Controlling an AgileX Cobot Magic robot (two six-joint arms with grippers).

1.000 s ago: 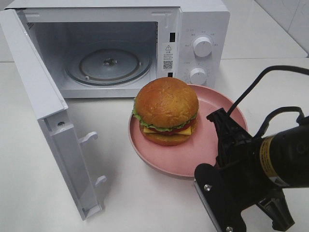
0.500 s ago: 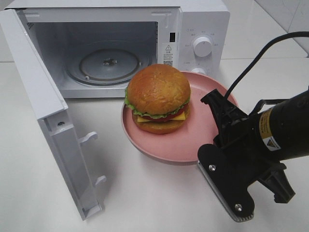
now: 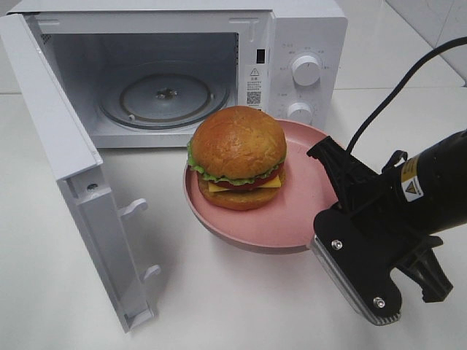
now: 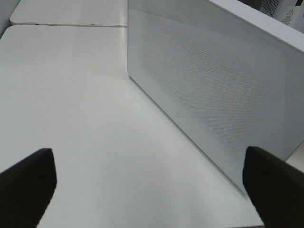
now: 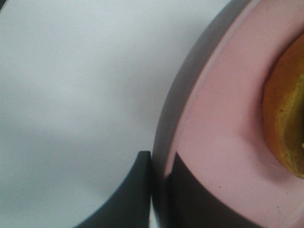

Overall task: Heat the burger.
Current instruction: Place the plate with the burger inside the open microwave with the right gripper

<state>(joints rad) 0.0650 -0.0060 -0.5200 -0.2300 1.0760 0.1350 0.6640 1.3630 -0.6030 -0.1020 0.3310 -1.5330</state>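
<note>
The burger (image 3: 237, 149), a golden-brown bun over lettuce, tomato and cheese, rides on the left half of a pink plate (image 3: 295, 211) just in front of the open microwave (image 3: 306, 44). My right gripper (image 3: 326, 157) is shut on the plate's right rim and holds it slightly off the table. Up close, the right gripper (image 5: 159, 161) pinches the plate's rim (image 5: 213, 137), with the burger's edge (image 5: 285, 118) beyond. My left gripper (image 4: 149, 190) is open with nothing between its fingers, over bare table beside the microwave door's outer face (image 4: 213, 95).
The microwave door (image 3: 73, 168) swings out to the left toward the front of the table. Inside sits the glass turntable (image 3: 164, 98). Two knobs (image 3: 306, 69) are on the right panel. A black cable (image 3: 387, 109) arcs over the right arm.
The right gripper has carried the plate and burger to the left and closer to the microwave opening. The left gripper stays open.
</note>
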